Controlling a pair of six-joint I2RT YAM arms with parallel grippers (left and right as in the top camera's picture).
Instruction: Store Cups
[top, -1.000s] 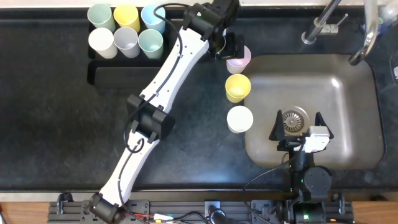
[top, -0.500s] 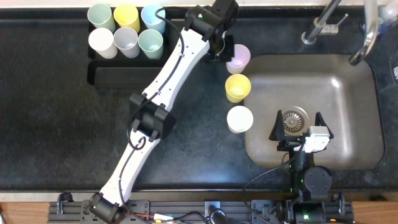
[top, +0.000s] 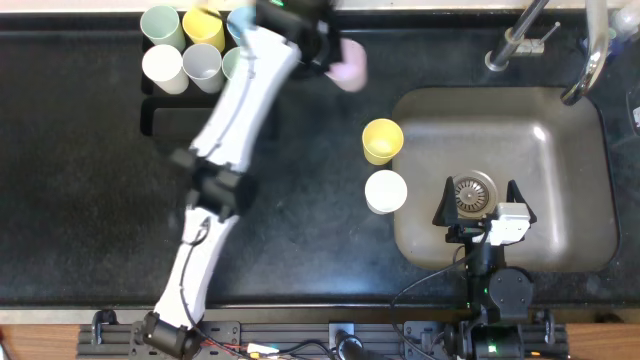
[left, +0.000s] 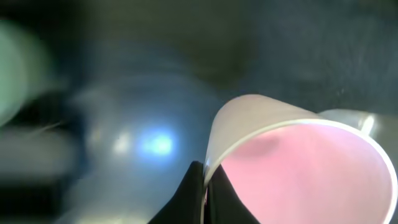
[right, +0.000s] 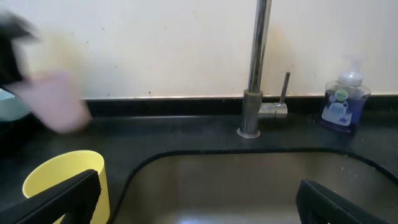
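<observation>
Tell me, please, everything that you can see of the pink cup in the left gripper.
The pink cup is a plain tapered cup, pale pink outside and brighter pink inside, thin-rimmed, plastic by its look, and seemingly empty. The left gripper is shut on its rim, one finger inside the wall and one outside. Its open mouth faces the wrist camera. In the top view it shows blurred above the dark counter, between the cup tray and the sink. Nothing else visibly touches it.

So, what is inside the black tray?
Four show whole: pale green cup, yellow cup, white cup, pale grey cup. The left arm covers most of a blue cup and a teal cup.
</observation>
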